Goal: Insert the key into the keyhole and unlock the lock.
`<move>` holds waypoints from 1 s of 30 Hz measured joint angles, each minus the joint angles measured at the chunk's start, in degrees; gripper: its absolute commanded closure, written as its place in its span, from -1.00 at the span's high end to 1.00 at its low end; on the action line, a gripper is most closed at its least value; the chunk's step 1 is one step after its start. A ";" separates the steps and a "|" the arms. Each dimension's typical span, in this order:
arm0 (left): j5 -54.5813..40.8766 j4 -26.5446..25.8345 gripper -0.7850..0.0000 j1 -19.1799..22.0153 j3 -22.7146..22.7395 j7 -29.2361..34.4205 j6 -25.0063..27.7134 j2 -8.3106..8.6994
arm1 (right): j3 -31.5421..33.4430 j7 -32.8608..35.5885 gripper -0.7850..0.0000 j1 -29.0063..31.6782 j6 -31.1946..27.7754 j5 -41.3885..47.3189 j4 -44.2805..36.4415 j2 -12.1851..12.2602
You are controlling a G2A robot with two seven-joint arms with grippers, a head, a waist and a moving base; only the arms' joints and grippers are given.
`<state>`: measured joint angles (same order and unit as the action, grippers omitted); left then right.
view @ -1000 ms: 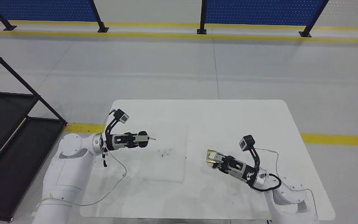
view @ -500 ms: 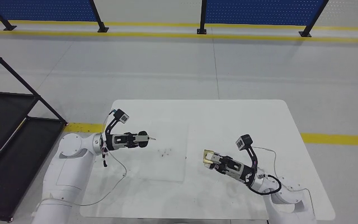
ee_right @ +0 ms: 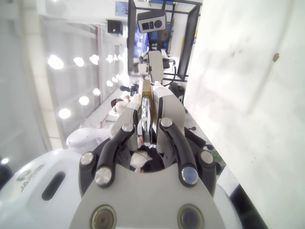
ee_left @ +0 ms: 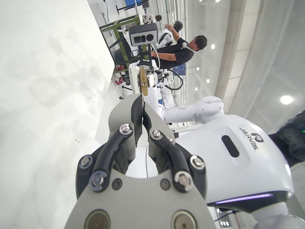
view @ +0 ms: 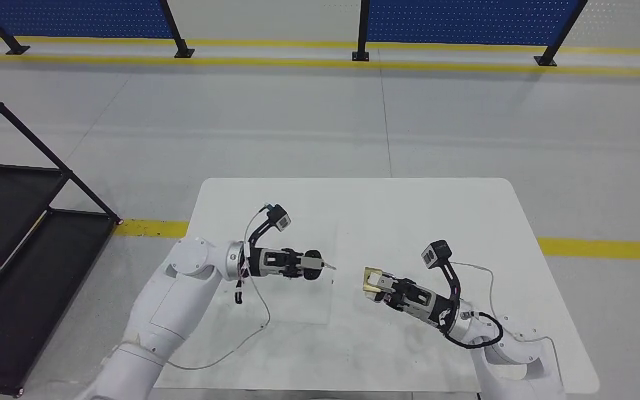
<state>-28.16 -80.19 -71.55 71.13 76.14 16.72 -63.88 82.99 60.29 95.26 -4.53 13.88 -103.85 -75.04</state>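
Over the middle of the white table [view: 430, 215], my left gripper [view: 316, 265] is shut on a small silver key [view: 326, 267] whose blade points right toward the lock. My right gripper [view: 384, 285] is shut on a brass padlock [view: 373, 280], held well above the table with a short gap to the key tip. In the left wrist view the shut left gripper [ee_left: 142, 101] lines up just below the padlock [ee_left: 143, 83]. In the right wrist view the right gripper [ee_right: 148, 94] clamps the padlock [ee_right: 145, 110], its silver shackle toward the wrist.
A thin pale mat [view: 290, 295] lies on the table under the left arm, with a few dark specks on it. A loose cable [view: 215, 355] trails near the front left edge. A black rack [view: 35, 235] stands on the floor left of the table.
The left arm has swung right from the table's left side to the middle, bringing the key close to the padlock. The right gripper shifted slightly left with the padlock.
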 measured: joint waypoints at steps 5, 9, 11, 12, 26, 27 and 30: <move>-0.72 1.87 -1.00 1.86 -3.37 -2.26 1.51 -0.77 | 0.00 0.00 -1.00 0.00 0.00 0.00 0.00 0.00; -2.48 3.33 -1.00 2.57 -5.33 -2.26 2.39 -1.26 | 0.00 0.00 -1.00 0.00 0.00 0.00 0.00 0.00; -3.99 3.79 -1.00 2.75 -5.63 -1.96 2.52 -1.36 | 0.00 0.00 -1.00 0.00 0.00 0.00 0.00 0.00; -4.19 3.90 -1.00 2.82 -5.54 -1.86 2.50 -1.33 | 0.00 0.00 -1.00 0.00 0.00 0.00 0.00 0.00; -4.01 3.94 -1.00 2.85 -5.17 -1.52 2.16 -1.17 | 0.00 0.00 -1.00 0.00 0.00 0.00 0.00 0.00; -4.01 3.94 -1.00 2.85 -5.17 -1.52 2.16 -1.17 | 0.00 0.00 -1.00 0.00 0.00 0.00 0.00 0.00; -3.64 3.47 -1.00 1.61 -5.56 -3.89 2.54 -1.28 | -0.14 -1.14 -1.00 -0.02 -0.17 0.36 -0.03 0.02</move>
<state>-31.80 -76.72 -69.94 65.57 72.25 19.26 -65.16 82.85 59.15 95.25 -4.70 14.23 -103.87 -75.02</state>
